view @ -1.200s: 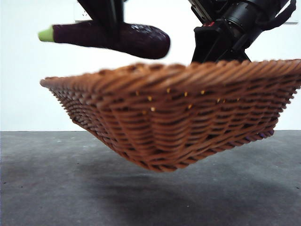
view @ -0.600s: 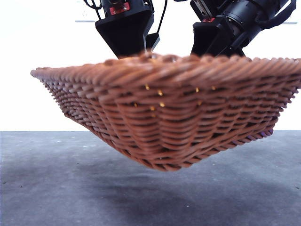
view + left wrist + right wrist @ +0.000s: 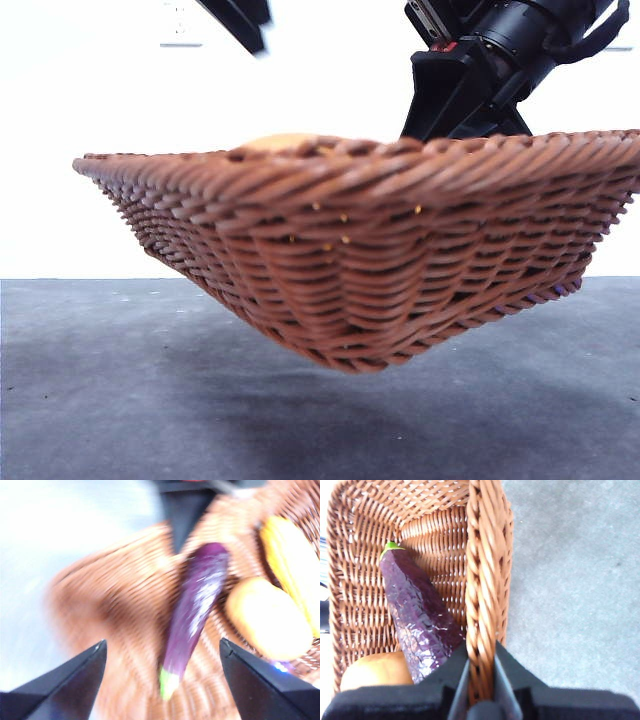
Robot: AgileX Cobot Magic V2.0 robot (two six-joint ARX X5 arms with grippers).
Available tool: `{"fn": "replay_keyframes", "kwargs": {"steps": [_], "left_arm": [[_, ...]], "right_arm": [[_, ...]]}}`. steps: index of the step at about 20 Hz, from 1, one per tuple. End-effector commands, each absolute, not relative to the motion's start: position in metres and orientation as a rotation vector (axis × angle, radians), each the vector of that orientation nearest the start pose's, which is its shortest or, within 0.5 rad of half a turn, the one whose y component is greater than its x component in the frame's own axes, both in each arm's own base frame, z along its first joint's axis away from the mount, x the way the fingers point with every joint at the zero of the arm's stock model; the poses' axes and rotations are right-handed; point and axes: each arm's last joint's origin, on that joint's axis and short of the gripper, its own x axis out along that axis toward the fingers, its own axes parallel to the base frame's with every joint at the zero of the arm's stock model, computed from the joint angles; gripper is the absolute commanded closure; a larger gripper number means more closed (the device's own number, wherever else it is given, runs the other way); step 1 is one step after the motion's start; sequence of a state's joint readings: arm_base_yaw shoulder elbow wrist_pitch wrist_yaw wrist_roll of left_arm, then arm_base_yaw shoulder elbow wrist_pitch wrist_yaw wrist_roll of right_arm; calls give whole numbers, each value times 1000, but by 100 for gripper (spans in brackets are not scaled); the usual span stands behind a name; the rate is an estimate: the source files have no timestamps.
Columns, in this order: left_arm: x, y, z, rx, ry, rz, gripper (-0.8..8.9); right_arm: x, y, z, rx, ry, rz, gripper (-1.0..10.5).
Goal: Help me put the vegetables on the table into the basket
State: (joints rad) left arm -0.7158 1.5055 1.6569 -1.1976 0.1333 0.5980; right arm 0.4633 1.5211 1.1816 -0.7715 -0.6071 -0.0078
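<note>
At the far left of the front view you have the bare dark grey counter [image 3: 110,400], with the basket [image 3: 380,260] hanging clear above it, tilted, its underside not touching the surface and a shadow below. Above the basket's left half, the left gripper [image 3: 240,20] shows only as a blurred black tip at the top edge, well apart from the rim. In the left wrist view, which is blurred, that gripper [image 3: 162,667] has its fingers [image 3: 75,677] spread wide apart with nothing between them, looking down into the basket [image 3: 115,605]. Inside lies the eggplant [image 3: 192,612], and next to it on one side the potato [image 3: 267,617] and then the corn cob [image 3: 292,562] against the wall. In the front view only the potato's pale top [image 3: 275,142] shows over the rim. Further right, the right gripper [image 3: 465,105] comes down from the upper right onto the basket's far rim. The right wrist view shows that gripper [image 3: 480,667] with its fingers [image 3: 457,677] clamped on the braided rim of the basket [image 3: 485,570]. Eggplant [image 3: 417,617] and potato [image 3: 377,670] lie inside, touching; the eggplant's green stem points away from the gripper.
</note>
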Motion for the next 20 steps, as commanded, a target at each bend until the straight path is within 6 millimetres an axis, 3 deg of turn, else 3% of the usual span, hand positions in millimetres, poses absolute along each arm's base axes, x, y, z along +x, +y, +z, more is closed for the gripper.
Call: {"fn": "replay_keyframes", "kwargs": {"steps": [1,4,5,6,7,12,16,20], "left_arm": [[201,-161,400,637,818,-939,436],[176,-117,425,461,823,-788,445],[168,-108,430,423,819,-756,525],[159,-98,436,392,795,-730,732],[149,-90,442,373,763,-716,816],[107,-65,461,311,634,-696,821],[78,-49,469,275,552,-679,821],[57,-36,467,257,506,-646,821]], "right_arm": [[261,149,263,96,1145,940,958],[262,149,263,90,1144,922,958],[262,149,263,97,1145,918,958],[263,149,264,107,1144,912,959],[263,150,264,115,1138,908,959],[267,150,266,170,1137,841,959],[268,146,267,134,1115,663,958],[271,118,287,195,1019,587,959]]}}
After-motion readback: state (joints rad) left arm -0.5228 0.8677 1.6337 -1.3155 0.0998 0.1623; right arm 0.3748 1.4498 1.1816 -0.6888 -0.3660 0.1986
